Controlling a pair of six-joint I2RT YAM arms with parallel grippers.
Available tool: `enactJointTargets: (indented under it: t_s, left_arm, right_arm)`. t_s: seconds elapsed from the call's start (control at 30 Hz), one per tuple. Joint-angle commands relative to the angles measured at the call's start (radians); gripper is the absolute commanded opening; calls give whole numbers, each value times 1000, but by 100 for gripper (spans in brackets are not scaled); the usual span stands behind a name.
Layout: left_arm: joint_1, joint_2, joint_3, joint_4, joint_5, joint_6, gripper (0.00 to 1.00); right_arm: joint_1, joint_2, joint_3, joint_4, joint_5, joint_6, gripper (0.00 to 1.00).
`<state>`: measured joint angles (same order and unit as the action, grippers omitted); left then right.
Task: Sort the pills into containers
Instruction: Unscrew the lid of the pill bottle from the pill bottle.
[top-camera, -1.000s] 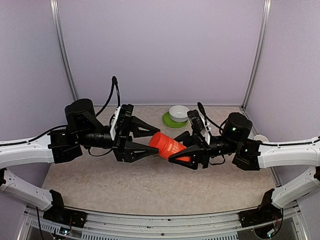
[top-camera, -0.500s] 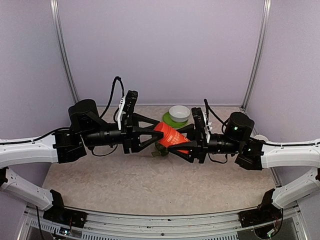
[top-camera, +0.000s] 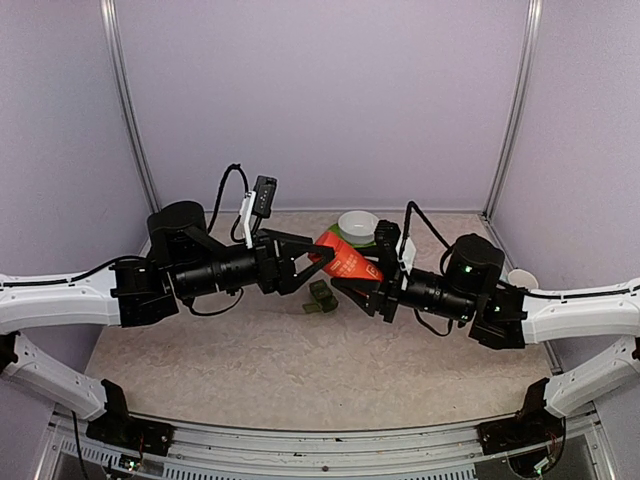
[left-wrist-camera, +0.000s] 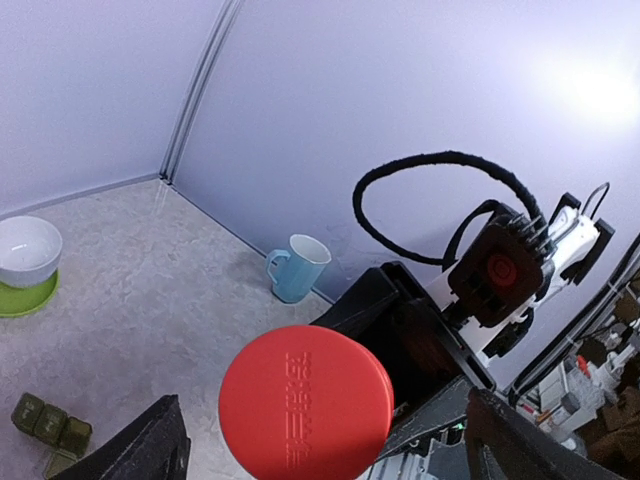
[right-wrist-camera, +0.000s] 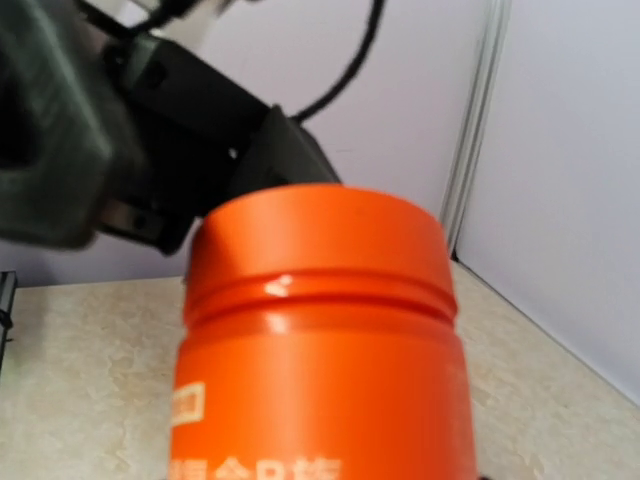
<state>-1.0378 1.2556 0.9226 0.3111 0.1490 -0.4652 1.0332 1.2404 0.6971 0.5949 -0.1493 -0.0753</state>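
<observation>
A red bottle (top-camera: 347, 262) with its red cap (left-wrist-camera: 305, 400) on hangs tilted above the table. My right gripper (top-camera: 362, 282) is shut on the bottle's body, which fills the right wrist view (right-wrist-camera: 315, 340) and hides the fingers there. My left gripper (top-camera: 316, 257) faces the cap end, open, with one finger (left-wrist-camera: 135, 450) and the other finger (left-wrist-camera: 540, 435) standing wide of the cap on either side. The dark green containers (top-camera: 320, 297) lie on the table below the bottle, and show in the left wrist view (left-wrist-camera: 45, 425). No pills are in view.
A white bowl (top-camera: 358, 224) on a green plate (top-camera: 338, 243) stands at the back of the table, close behind the bottle. A light blue cup (left-wrist-camera: 297, 267) sits near the right wall. Metal posts and purple walls enclose the table.
Both arms carried the bottle toward the back, uncovering the containers below. My left gripper rolled round at the cap end, and its jaws now stand wider apart than half a second ago.
</observation>
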Motion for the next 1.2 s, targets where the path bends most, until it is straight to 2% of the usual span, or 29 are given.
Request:
enactJointTargets:
  t_s: [0.0,0.2,0.47,0.73,0.9,1.17]
  left_arm:
    - [13,-61,21,7,-47,79,98]
    - [70,-41,29,80,140,165,99]
    - [57,61,48,218,330,170,99]
    - [37,68,47,211,317,193,96]
    - [35,56,24,211,308,191,94]
    - [32,63,18,193,300,186,92]
  right_arm:
    - [5,-23,18,5,-26,45,24]
    - [5,6,25,50,-155,175,24]
    - [6,126,70,142,-248,290,23]
    - [5,150,64,180,-206,344,22]
    - [1,116,30,186,-109,360,22]
    - [-28,66,-3,195,-83,362,21]
